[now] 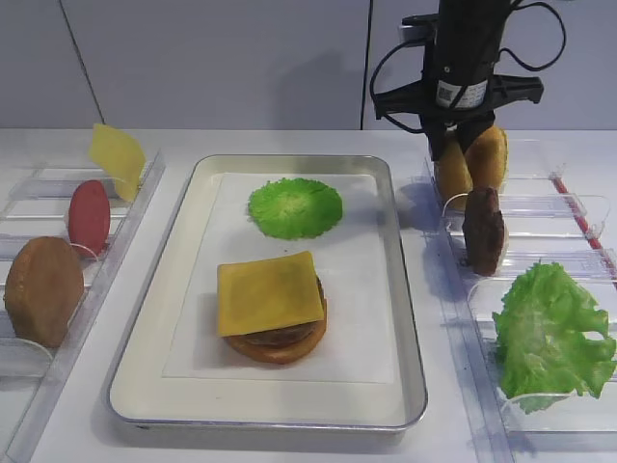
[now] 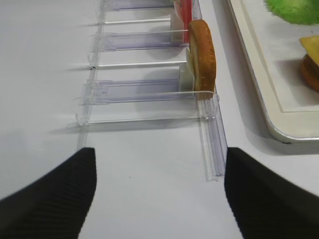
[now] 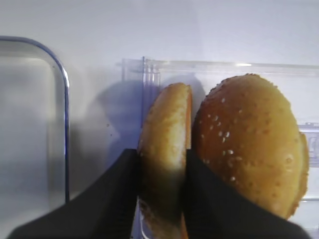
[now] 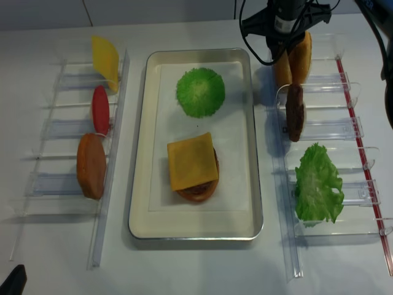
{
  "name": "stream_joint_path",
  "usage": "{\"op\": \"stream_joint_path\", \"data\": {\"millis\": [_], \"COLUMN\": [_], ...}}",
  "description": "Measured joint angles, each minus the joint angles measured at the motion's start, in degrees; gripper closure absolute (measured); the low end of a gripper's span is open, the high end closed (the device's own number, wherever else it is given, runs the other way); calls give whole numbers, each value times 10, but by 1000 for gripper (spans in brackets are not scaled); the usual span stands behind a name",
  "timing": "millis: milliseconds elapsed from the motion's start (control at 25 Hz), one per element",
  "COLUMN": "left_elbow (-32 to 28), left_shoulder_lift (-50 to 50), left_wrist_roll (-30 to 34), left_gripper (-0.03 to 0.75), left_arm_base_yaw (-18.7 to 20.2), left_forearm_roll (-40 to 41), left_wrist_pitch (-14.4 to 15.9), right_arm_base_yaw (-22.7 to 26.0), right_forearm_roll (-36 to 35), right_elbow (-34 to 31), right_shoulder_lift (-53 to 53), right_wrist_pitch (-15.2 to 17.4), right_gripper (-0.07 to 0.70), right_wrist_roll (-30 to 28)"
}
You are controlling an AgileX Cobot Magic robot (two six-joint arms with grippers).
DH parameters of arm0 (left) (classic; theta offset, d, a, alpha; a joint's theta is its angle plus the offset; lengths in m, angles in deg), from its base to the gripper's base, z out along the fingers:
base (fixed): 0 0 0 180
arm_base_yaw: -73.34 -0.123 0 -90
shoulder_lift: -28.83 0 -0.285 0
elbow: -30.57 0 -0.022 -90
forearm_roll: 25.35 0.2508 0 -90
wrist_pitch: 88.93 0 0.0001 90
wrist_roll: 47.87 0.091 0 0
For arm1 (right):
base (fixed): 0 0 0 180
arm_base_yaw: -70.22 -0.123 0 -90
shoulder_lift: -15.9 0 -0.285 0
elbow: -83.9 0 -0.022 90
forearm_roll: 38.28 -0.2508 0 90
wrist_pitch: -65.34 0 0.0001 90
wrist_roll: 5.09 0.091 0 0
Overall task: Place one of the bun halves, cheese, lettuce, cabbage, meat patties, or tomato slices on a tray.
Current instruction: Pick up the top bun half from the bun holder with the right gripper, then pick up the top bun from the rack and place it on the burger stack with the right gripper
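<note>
The right end effector [image 3: 162,191] pinches one upright bun half [image 3: 164,154] edge-on — the rack's slots allow that. The left end effector [image 2: 159,199] idles open, holding nothing.

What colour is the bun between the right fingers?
Golden-brown with pale sesame seeds, the bun half shows best in the right wrist view.

tray [image 1: 405,318] centre | cabbage [image 1: 295,206] behind cheese [image 1: 269,291] | lettuce [image 1: 551,333] right
</note>
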Motion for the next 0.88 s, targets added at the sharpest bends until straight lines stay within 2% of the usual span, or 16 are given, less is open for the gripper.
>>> {"op": "stream_joint_path", "data": {"millis": [320,560,720,880], "left_elbow": [0,0,0,0], "left_shoulder_lift": [0,0,0,0], "left_wrist_roll": [0,0,0,0], "left_gripper": [223,223,223,223], "left_arm_base_yaw": [0,0,0,0], "left_forearm_roll": [0,0,0,0], "left_wrist_pitch": [0,0,0,0], "right_arm_base_yaw": [0,0,0,0], "right_forearm_roll": [-38,-88,-98,-102], "right_elbow": [27,18,-48,-168], "right_shoulder_lift": [85,176,264,357], "right_wrist_pitch": [3,10,10,14], "right_gripper": [402,404,405,405], "right_wrist_roll": [-3,-45,-71,-90]}}
